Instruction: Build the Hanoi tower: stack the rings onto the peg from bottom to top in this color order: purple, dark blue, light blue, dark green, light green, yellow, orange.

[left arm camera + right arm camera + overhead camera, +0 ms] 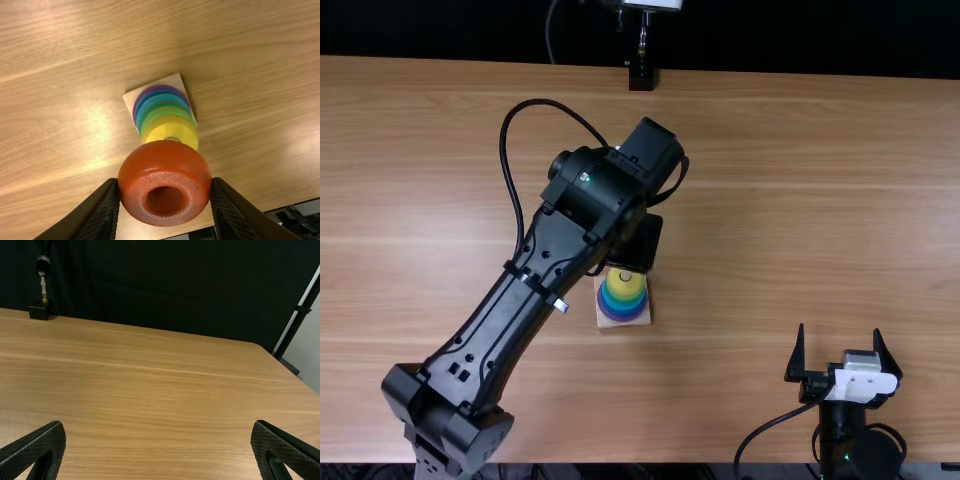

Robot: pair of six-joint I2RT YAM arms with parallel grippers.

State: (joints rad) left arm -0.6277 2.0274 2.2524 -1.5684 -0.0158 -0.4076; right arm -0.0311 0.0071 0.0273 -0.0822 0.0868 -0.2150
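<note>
Ring tower (161, 98) is standing on the table (770, 200) while the left claw (638, 245) is pinching the orange ring (165, 160)

The square wooden base (175, 80) is lying near the middle of the table, toward its near side. It is carrying a stack with the purple ring (159, 87) sitting lowest, then the dark blue ring (161, 92), light blue ring (157, 98), dark green ring (161, 104), light green ring (167, 110) and yellow ring (170, 126) rising in that order. A bit of the peg (172, 139) is peeking through the yellow ring's hole.

In the left wrist view, the left claw (165, 184) is gripping the orange ring by opposite sides, its hole facing the camera. That ring is overlapping the yellow one from this angle, partly hiding it and the peg; whether the two are touching, I cannot tell. In the top view, the left arm (530, 290) is covering the base's far edge.

The right claw (839, 331) is hanging at the table's near side, its fingers spreading wide apart.
</note>
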